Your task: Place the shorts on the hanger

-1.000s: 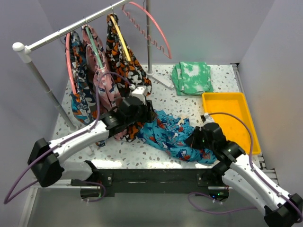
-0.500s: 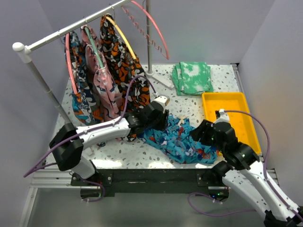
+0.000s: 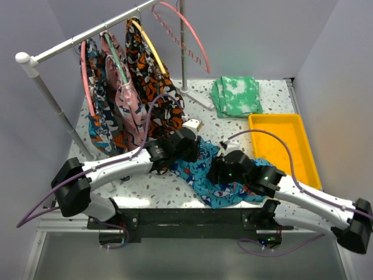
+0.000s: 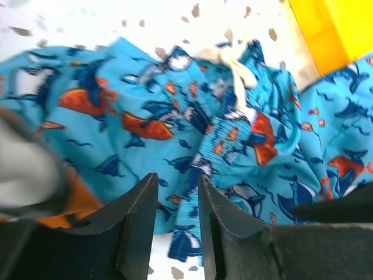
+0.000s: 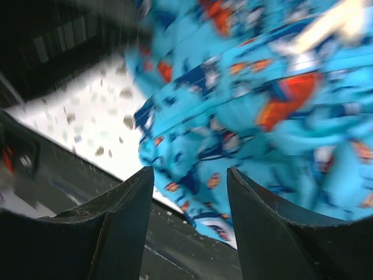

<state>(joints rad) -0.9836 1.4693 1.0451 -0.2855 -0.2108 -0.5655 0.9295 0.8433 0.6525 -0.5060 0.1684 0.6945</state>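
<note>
Turquoise shorts (image 4: 128, 116), crumpled heap, shark-and-fish print, white drawstring (image 4: 234, 58)

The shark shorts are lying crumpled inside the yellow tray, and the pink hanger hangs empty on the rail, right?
No: the top view shows the shorts crumpled on the table, beside the yellow tray, not inside it. The pink hanger does hang empty on the rail.

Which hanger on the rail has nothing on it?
The coral-pink hanger at the rail's right end, bare. The yellow hanger, pale green hanger and left pink hanger all carry patterned shorts.
</note>
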